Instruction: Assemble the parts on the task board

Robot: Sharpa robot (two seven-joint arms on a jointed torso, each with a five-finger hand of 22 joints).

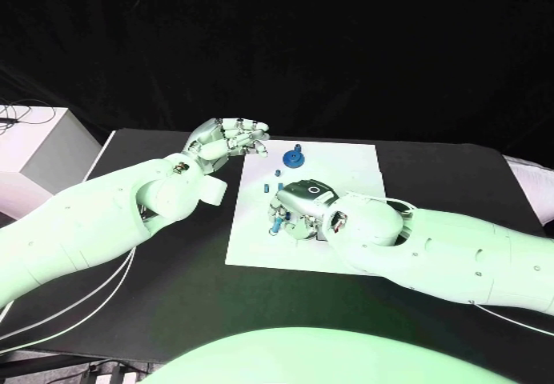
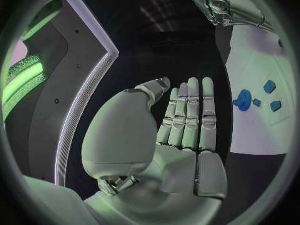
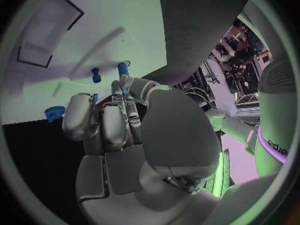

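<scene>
Parts lie on the white board [image 1: 347,164] in the middle of the black table [image 1: 462,172]. A blue gear [image 1: 295,158] with a raised stem sits toward the board's 12 o'clock edge; in the left wrist view the same gear [image 2: 242,99] has three smaller blue pieces [image 2: 270,86] close beside it, apart from one another. Three small pegs [image 1: 279,171] lie between the gear and the right robot hand [image 1: 297,210].

The right robot hand rests over the board's centre, fingers curled downward. A thin blue pin [image 1: 274,226] shows at its fingertips on the 9 o'clock side. In the right wrist view the fingers [image 3: 115,117] bend in close around a blue cylinder [image 3: 123,69] that sticks out past the fingertips; the thumb and a finger appear to pinch it, though the contact itself is partly hidden. Another small peg [image 3: 95,74] stands on the board just beyond, and the gear [image 3: 54,112] lies off to one side.

The left robot hand [image 1: 227,138] hovers at the board's 10 o'clock corner, holding nothing. In its wrist view the fingers [image 2: 190,115] are stretched out straight side by side over the dark table, thumb set apart.
</scene>
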